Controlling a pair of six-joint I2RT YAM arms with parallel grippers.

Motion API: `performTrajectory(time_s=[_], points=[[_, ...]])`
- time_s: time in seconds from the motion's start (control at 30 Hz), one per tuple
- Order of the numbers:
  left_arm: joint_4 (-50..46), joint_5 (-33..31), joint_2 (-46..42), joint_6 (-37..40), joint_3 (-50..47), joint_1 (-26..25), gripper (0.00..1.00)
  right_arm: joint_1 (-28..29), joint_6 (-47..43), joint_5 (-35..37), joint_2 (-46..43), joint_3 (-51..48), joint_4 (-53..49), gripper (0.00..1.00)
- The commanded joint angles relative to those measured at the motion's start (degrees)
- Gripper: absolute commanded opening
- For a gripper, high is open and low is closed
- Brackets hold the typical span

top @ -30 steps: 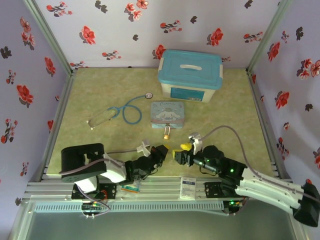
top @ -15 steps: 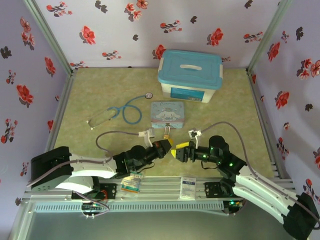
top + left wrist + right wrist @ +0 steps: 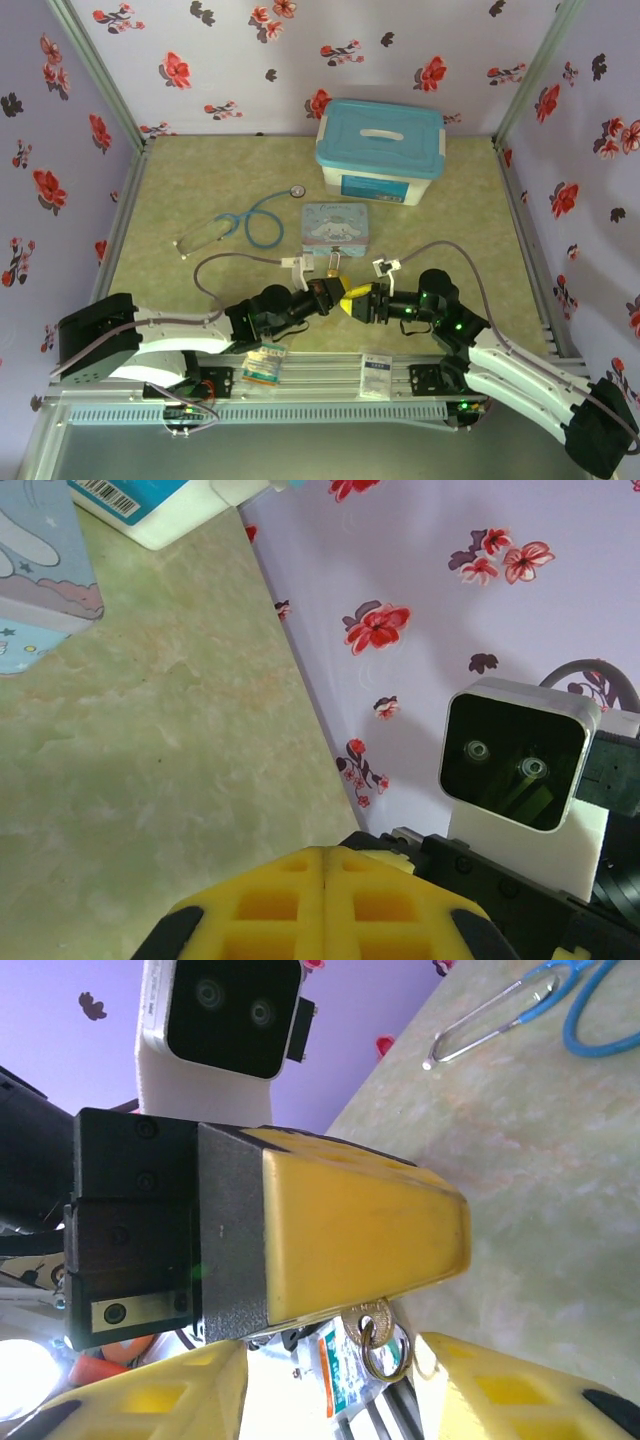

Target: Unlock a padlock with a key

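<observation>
Place: robot lab test booth
Walls: purple floral sheets [image 3: 230, 40] on three sides
Frame: aluminium rails [image 3: 310, 372] along the near edge
Surface: green marbled table [image 3: 460, 220]

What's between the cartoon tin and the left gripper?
The padlock lies on the mat between the tin and the left gripper, nearer the tin, as the top view shows.

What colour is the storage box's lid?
Light blue: the lid sits on a white box, and the top external view shows it best.
</observation>
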Motion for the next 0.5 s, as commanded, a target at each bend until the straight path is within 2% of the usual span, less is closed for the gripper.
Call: performTrajectory(time_s=[0.0, 0.2, 0.3, 0.4, 0.47], points=[[0.60, 3.32, 0.29, 1.64, 2.63, -0.50, 0.00, 0.03, -0.52, 0.59, 0.36, -0.12, 3.34, 0.44], [1.21, 3.82, 1.29, 0.91, 2.79, -0.63, 0.00, 0.19, -1.56, 3.46, 0.31, -0.71, 4.09, 0.28], [0.69, 3.94, 1.68, 0.34, 2.81, -0.57, 0.00, 0.21, -1.64, 4.66, 0.02, -1.45, 4.77, 0.09], [0.33, 3.92, 1.94, 0.23, 2.81, -0.47, 0.00, 0.22, -1.68, 5.73, -0.65, -1.95, 4.28, 0.06], [0.39, 3.75, 1.76, 0.21, 2.72, -0.50, 0.04, 0.17, -1.87, 6.32, -1.27, -2.22, 3.42, 0.05]])
